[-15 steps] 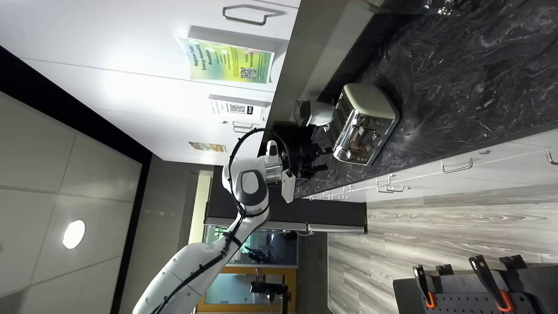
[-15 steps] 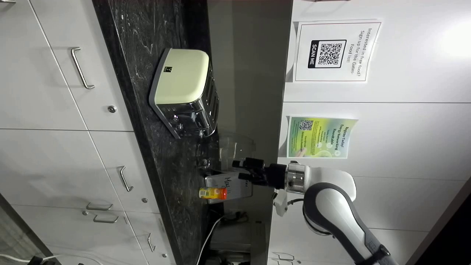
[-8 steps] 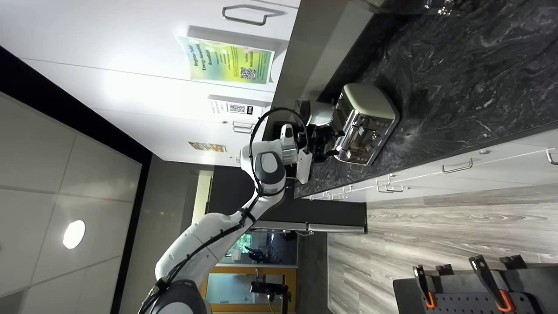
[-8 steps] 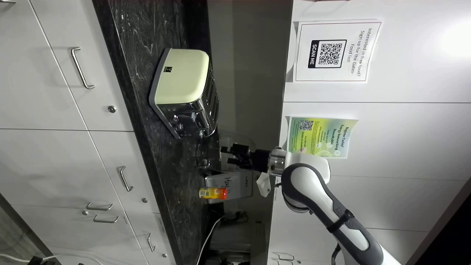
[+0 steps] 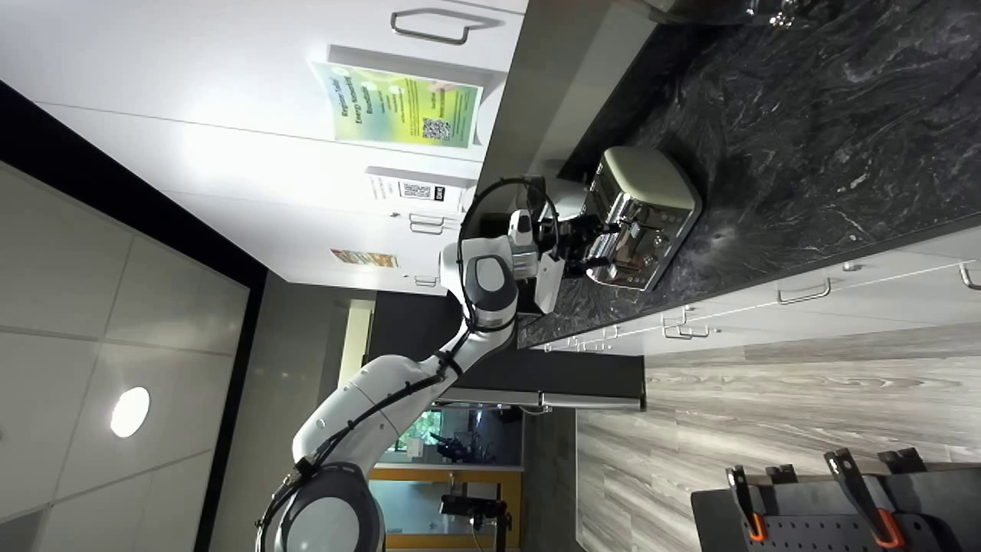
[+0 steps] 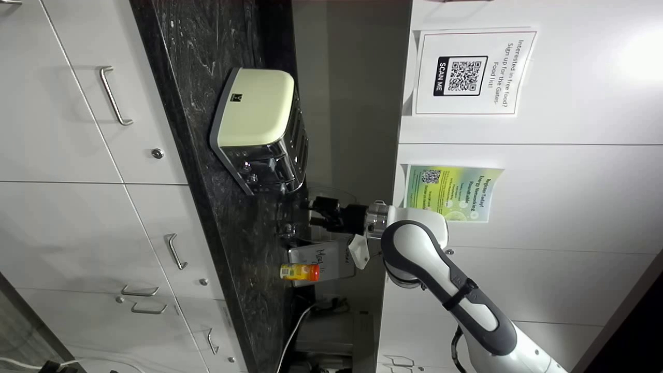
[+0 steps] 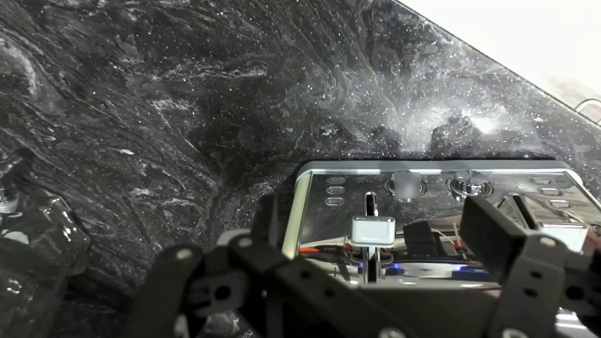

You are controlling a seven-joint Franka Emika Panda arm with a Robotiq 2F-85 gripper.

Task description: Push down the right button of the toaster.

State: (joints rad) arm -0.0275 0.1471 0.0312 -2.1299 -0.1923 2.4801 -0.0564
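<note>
1. Silver-and-cream toaster [image 6: 256,109], x1, is sitting near gripper [image 6: 310,213], showing two levers [image 7: 373,230], two knobs [image 7: 469,183].
2. Two fingers [image 7: 490,232] are standing wide apart, holding nothing.
3. Gripper's riding lower, nearer toaster than before.

In an exterior view the toaster [image 6: 254,111] stands on the desk [image 6: 248,235], lower than the pincer [image 6: 309,213], to one side and apart from it. On the pincer's opposite side a jar [image 6: 298,272] stands on the desk, in front of a panel [image 6: 336,264]. Higher than the pincer run cupboards [image 6: 570,197], with a leaflet [image 6: 453,189] and, farther toward the toaster's side, a notice [image 6: 476,72] on them. Below it, under the desk, are drawers [image 6: 137,150]. In the wrist view a lever [image 7: 373,232] lies between the fingers [image 7: 488,230], a second lever [image 7: 566,231] outside the finger on that view's right, and knobs [image 7: 406,186] higher up than either. A container [image 7: 42,263] sits left of the pincer.
</note>
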